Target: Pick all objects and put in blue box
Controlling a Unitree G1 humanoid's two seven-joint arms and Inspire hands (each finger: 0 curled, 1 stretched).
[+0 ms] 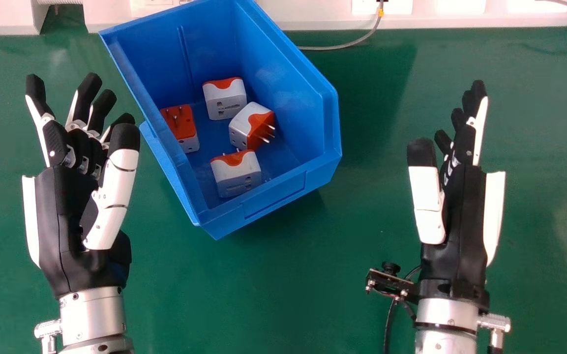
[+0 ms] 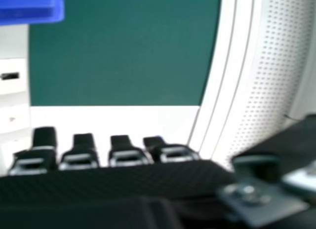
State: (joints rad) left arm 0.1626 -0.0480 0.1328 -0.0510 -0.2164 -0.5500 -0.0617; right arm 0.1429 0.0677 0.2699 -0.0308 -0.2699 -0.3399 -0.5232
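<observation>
In the head view the blue box [image 1: 283,196] stands tilted at an angle on the green table, holding several white and orange plug adapters, among them one with its prongs showing [image 1: 258,129] and one near the front wall [image 1: 236,174]. My left hand [image 1: 74,211] is left of the box, open and holding nothing. My right hand [image 1: 455,211] is right of the box, apart from it, also open. In the right hand view my right hand [image 2: 113,179] shows its straight fingers, and a corner of the blue box [image 2: 29,7] is visible.
The green table [image 1: 283,295] spreads around the box and both hands. Along its far edge runs a white ledge [image 1: 317,19], with a grey cable [image 1: 342,45] lying behind the box. A white perforated panel [image 2: 286,56] shows in the right hand view.
</observation>
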